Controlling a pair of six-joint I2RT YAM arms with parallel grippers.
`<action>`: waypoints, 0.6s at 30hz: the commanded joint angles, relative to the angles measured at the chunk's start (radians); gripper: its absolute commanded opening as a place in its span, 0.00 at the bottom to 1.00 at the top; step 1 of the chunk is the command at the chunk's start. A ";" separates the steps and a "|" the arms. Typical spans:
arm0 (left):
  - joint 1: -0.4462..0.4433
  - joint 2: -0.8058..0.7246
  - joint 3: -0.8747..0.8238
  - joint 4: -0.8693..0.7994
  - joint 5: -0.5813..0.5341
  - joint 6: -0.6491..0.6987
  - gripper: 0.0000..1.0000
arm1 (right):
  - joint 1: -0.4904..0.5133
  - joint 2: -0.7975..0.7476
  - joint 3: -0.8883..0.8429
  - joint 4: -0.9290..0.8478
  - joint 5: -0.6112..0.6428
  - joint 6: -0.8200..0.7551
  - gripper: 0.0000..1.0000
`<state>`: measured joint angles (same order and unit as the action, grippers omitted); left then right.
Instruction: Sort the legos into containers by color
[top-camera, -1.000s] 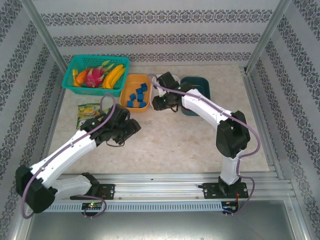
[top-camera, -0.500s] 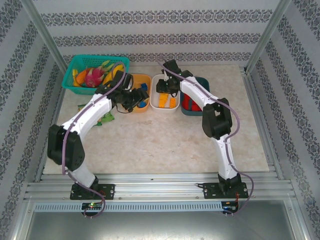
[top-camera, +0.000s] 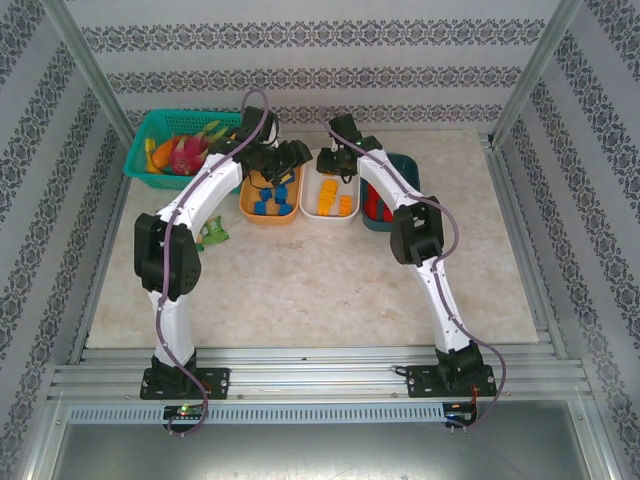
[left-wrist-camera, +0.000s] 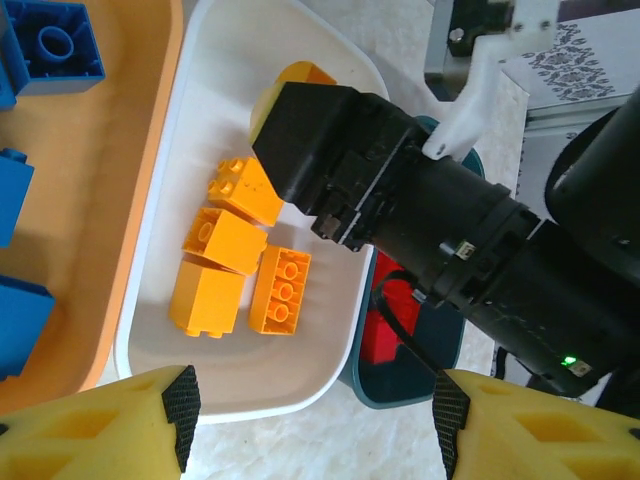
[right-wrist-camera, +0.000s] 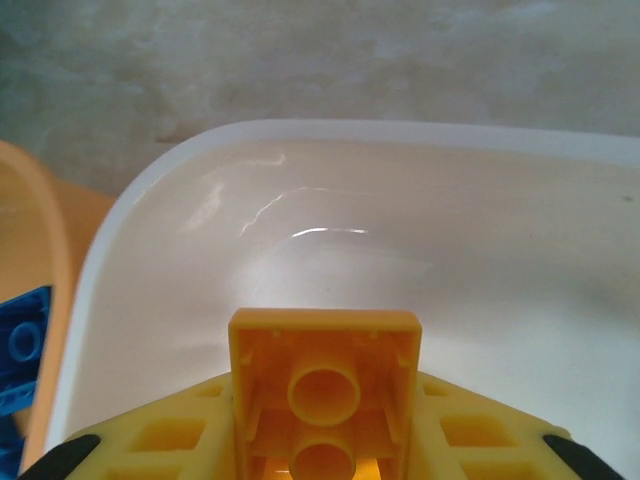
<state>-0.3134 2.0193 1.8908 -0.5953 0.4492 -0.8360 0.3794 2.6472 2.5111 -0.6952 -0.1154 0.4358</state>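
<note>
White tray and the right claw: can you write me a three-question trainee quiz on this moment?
1. True or false: the right claw is empty.
2. In the left wrist view, how many loose orange bricks lie in the white tray?
3. Which container holds the blue bricks? A white tray, B orange tray, C dark teal tray.

Key
1. False: it grips an orange brick, underside facing the wrist camera.
2. Four.
3. B.
</note>
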 joint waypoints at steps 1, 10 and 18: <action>0.021 0.027 0.047 -0.026 0.024 0.031 0.65 | -0.001 0.048 0.061 -0.033 0.046 0.019 0.36; 0.023 0.049 0.066 -0.034 0.033 0.029 0.65 | -0.001 0.064 0.091 -0.049 0.048 0.025 0.53; 0.023 0.018 0.088 -0.104 -0.019 0.025 0.65 | 0.017 -0.093 0.023 -0.041 0.066 0.008 0.63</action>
<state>-0.3046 2.0621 1.9503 -0.6346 0.4599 -0.8303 0.3840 2.6877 2.5538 -0.7338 -0.0818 0.4534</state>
